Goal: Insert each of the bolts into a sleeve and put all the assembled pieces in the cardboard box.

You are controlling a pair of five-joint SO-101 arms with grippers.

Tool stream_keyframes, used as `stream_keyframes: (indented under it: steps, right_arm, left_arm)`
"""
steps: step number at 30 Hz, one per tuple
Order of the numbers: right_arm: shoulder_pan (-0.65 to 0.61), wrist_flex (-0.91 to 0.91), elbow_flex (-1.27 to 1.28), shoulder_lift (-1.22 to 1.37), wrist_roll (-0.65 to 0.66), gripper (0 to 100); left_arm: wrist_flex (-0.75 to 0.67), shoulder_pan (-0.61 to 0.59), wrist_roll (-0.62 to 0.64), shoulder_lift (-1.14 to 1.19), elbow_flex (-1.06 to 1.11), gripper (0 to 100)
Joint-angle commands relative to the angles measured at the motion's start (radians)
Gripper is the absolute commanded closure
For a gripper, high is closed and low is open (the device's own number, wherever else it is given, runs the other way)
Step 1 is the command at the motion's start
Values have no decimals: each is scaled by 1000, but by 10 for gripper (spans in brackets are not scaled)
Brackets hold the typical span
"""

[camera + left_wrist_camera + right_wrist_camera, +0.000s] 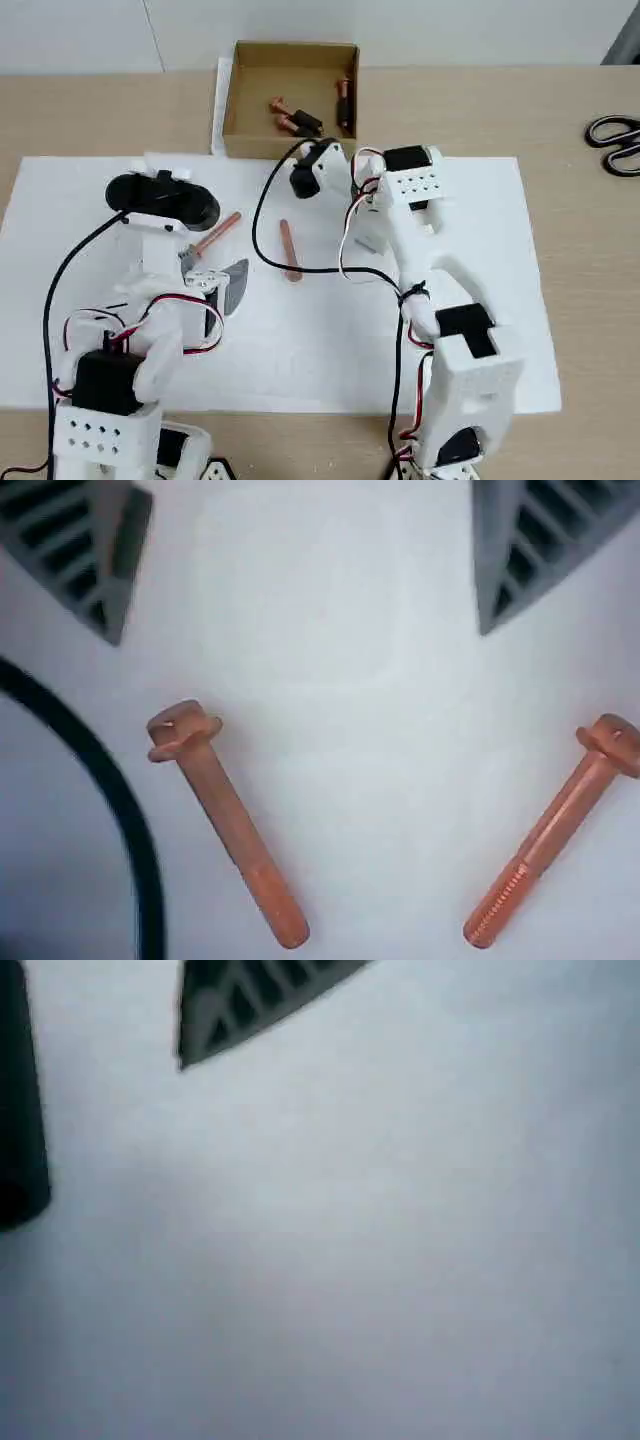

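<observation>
Two bare copper bolts lie on the white paper: one [218, 232] [545, 855] beside my left gripper and one [290, 250] [225, 820] near the middle. My left gripper [212, 272] [310, 560] hovers just short of them, open and holding nothing. The cardboard box [240, 100] at the back holds copper bolts fitted in black sleeves [300, 122]. My right gripper [368, 238] hangs low over bare paper in front of the box, right of the middle bolt.
A black cable [262, 225] [120, 810] loops over the paper between the arms, close to the middle bolt. A black shape [20, 1110] stands at the edge of the right wrist view. Scissors [615, 145] lie on the wooden table far right.
</observation>
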Motion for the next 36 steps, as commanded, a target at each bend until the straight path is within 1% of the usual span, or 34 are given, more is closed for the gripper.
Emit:
stream_keyframes:
  steps: [1, 16, 26, 33, 36]
  right_arm:
    - [7, -16, -40, 25, 3, 835]
    - [4, -30, -40, 117, 2, 835]
    - [-64, 1, -40, 124, 2, 835]
    - [-65, 5, -40, 124, -26, 838]
    - [-67, 33, -40, 120, -23, 874]
  left_arm:
    - [5, -9, -5, -5, -36, 782]
    - [5, -9, -5, -5, -36, 782]
    - [6, -9, -5, -5, -36, 782]
    - [6, -9, -5, -5, -36, 782]
    - [6, -9, -5, -5, -36, 782]
